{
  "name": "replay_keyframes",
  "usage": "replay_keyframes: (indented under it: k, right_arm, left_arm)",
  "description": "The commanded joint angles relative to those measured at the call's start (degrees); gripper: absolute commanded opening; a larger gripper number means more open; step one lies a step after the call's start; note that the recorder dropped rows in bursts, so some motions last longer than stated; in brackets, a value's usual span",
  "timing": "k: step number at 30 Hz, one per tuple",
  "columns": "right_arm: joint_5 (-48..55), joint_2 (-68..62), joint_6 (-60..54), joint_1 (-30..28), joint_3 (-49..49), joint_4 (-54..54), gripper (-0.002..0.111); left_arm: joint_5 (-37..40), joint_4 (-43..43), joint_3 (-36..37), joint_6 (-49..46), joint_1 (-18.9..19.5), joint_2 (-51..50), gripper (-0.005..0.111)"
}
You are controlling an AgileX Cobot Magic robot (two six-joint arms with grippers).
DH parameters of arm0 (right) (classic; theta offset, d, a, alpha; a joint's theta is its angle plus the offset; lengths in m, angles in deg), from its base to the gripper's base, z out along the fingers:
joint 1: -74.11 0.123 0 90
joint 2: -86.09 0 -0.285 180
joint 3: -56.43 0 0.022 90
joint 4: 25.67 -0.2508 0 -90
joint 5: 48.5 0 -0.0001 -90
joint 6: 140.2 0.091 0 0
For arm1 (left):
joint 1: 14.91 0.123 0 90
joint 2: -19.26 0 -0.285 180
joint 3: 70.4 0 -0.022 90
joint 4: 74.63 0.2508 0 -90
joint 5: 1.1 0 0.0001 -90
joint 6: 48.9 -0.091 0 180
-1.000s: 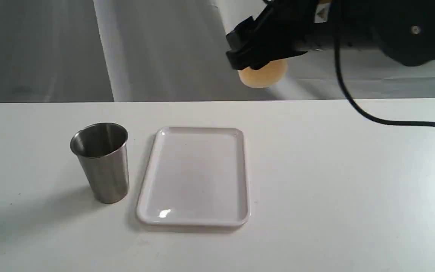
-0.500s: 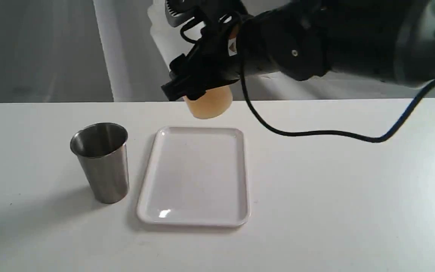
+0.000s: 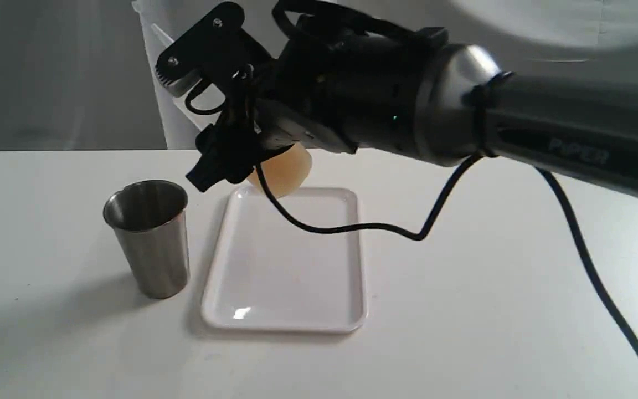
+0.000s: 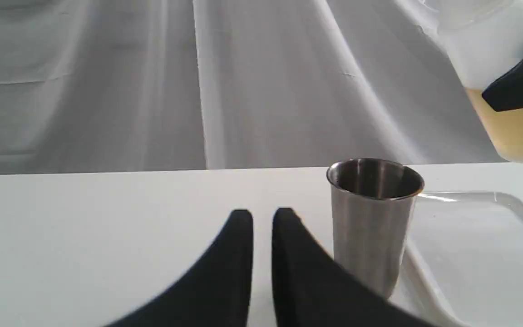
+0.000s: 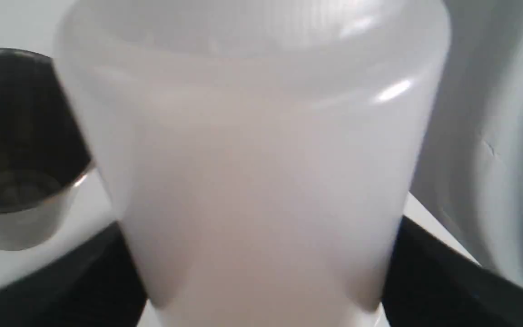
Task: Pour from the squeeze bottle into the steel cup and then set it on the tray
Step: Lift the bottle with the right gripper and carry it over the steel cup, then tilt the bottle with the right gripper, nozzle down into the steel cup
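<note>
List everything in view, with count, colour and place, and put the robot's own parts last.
squeeze bottle: one, translucent whitish with amber liquid, held in the air above the tray's far end
steel cup: one, grey metal, upright on the table, left of the tray
tray: one, glossy white, flat on the table, nothing resting on it
table: one, white
cloth backdrop: white-grey, behind the table
cable: one, black, hanging from the right arm over the tray
right hand: black, clamped on the bottle
left hand: black, fingers nearly together, empty, near the cup
</note>
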State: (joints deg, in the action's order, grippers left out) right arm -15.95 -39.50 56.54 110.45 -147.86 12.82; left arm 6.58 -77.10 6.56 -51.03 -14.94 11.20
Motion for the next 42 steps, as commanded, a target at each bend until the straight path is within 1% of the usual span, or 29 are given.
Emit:
replay_keyframes:
  k: [1,11,20,37,42]
  right_arm:
    - [2.83,-0.62,0.72,0.46,-1.87,5.32,0.047]
    - [5.23,-4.63,3.29,2.81,-1.87,18.89,0.047]
    - [7.18,-6.65,3.67,3.05,-1.91,24.52,0.047]
    - [7.54,-6.65,1.07,3.05,-1.91,24.97,0.047]
    - [8.08,-7.97,-2.60,3.05,-1.91,24.97,0.047]
  left_arm:
    - [-0.09,-0.16,0.25,0.24,0.03,0.26,0.008]
    - [-0.09,-0.16,0.25,0.11,0.03,0.26,0.008]
    - [-0.09,-0.16,0.25,0.25,0.03,0.26,0.008]
    - [-0.09,-0.16,0.25,0.10,0.03,0.26,0.008]
    - [-0.09,-0.16,0.25,0.26,0.03,0.26,0.008]
